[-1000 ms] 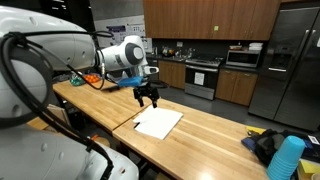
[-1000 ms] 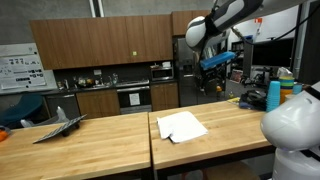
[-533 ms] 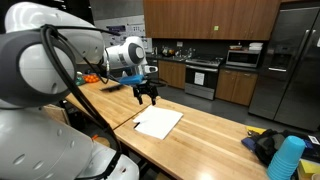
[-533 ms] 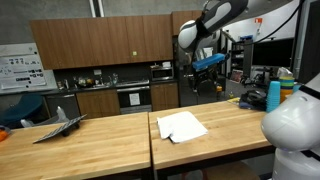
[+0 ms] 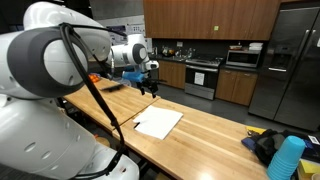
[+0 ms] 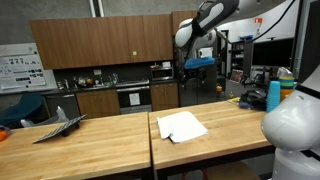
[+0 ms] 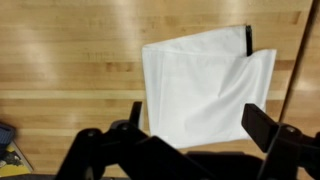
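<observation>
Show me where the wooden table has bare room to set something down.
Bare wood lies between the white cloth and the grey folded object, and between the cloth and the dark bag. The end by the bag and blue cup is crowded.

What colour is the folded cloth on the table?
The cloth is white with a dark corner strip; clearest in the wrist view.

Folded white cloth [image 7: 200,90], layers overlapping unevenly, lying flat on the wooden table [image 7: 60,60]; dark strip at one corner.
</observation>
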`<state>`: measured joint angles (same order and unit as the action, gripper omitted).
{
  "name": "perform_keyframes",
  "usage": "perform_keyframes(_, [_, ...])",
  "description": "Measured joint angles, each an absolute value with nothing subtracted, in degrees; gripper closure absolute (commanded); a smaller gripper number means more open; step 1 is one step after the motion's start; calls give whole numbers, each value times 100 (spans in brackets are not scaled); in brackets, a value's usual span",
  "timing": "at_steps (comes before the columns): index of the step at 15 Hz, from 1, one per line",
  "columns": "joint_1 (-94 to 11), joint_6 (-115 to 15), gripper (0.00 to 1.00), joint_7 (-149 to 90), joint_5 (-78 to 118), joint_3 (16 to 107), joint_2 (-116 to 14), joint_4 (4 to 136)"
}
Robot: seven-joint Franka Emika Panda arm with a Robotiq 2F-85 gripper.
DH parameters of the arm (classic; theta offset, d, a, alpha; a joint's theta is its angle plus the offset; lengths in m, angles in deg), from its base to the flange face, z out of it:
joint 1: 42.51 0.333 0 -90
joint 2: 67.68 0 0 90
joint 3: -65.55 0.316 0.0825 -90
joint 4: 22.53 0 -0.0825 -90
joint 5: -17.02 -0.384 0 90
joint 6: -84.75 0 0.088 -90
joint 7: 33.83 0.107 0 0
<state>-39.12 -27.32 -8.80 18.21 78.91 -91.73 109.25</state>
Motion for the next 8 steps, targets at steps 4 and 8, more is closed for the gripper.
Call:
perform_keyframes(4, [-3900, -3274, 0, -650, 1822, 7974, -9157, 10917])
perform_keyframes(8, [-3892, -3304, 0, -630, 1822, 7984, -9123, 10901])
